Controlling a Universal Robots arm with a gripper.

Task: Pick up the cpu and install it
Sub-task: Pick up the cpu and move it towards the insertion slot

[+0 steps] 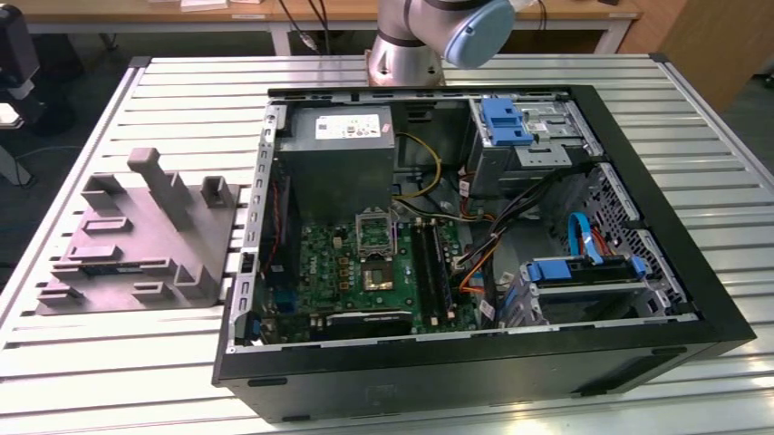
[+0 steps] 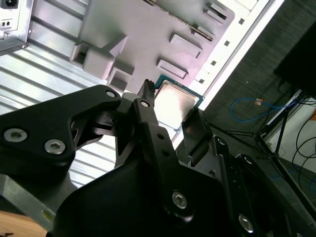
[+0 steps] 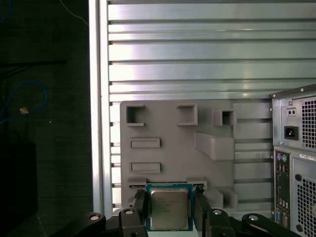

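slatted table: carries everything. open slats lie free around the load in the exterior view.

computer case: lies on its side with the panel off. its black walls form a raised rim around the interior, so entry looks possible from above only.

grey tray: sits on the table just beside the case, on the exterior view's left. it has upright posts and blocks that a low pass could catch.

motherboard: green, on the case floor, hemmed by the power-supply box on one side and loose cables on the other. the room above it looks tight.

gripper: its black fingers are closed partway, one on each of two opposite edges of the chip.

cpu: held flat between the fingers, silvery top towards the camera in both wrist views, with the tray's near edge behind it and apparently clear of it.

progress, as a judgement: the pick-up looks done. carrying over the case rim and seating on the board are left.
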